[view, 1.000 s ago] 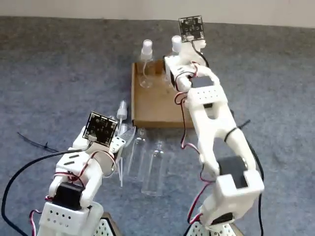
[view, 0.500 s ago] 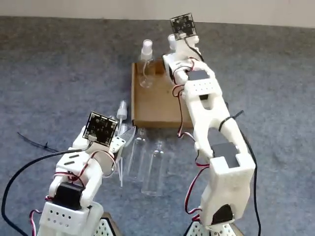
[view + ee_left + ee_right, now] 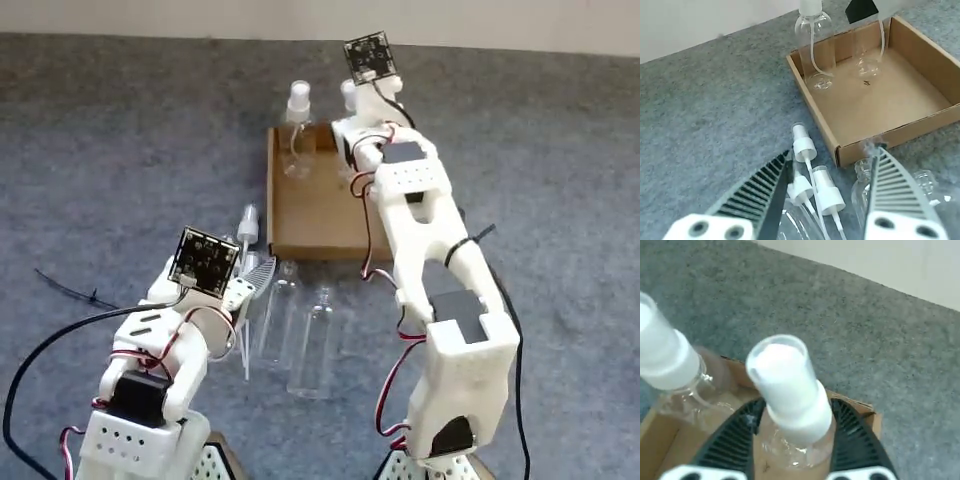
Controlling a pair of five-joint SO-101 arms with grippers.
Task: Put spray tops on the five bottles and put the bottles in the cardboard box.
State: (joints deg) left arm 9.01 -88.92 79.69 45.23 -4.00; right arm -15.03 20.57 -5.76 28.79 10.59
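The cardboard box (image 3: 310, 215) lies at the middle of the table, and a clear bottle with a white spray top (image 3: 297, 130) stands in its far left corner. At the far right corner my right gripper (image 3: 350, 125) is shut on a second capped bottle (image 3: 790, 390), held upright over the box floor; the first bottle (image 3: 670, 365) stands beside it. My left gripper (image 3: 834, 152) hangs open over loose spray tops (image 3: 804, 147) and uncapped bottles (image 3: 275, 310) lying just in front of the box (image 3: 880, 95). Another bare bottle (image 3: 315, 340) lies alongside.
A black cable tie (image 3: 70, 290) lies on the grey carpet at the left. The right arm stretches over the box's right side. Open carpet surrounds the box to the left and right.
The right arm has come down and shifted slightly left, carrying its bottle toward the box's far right corner. The left arm has stayed still.
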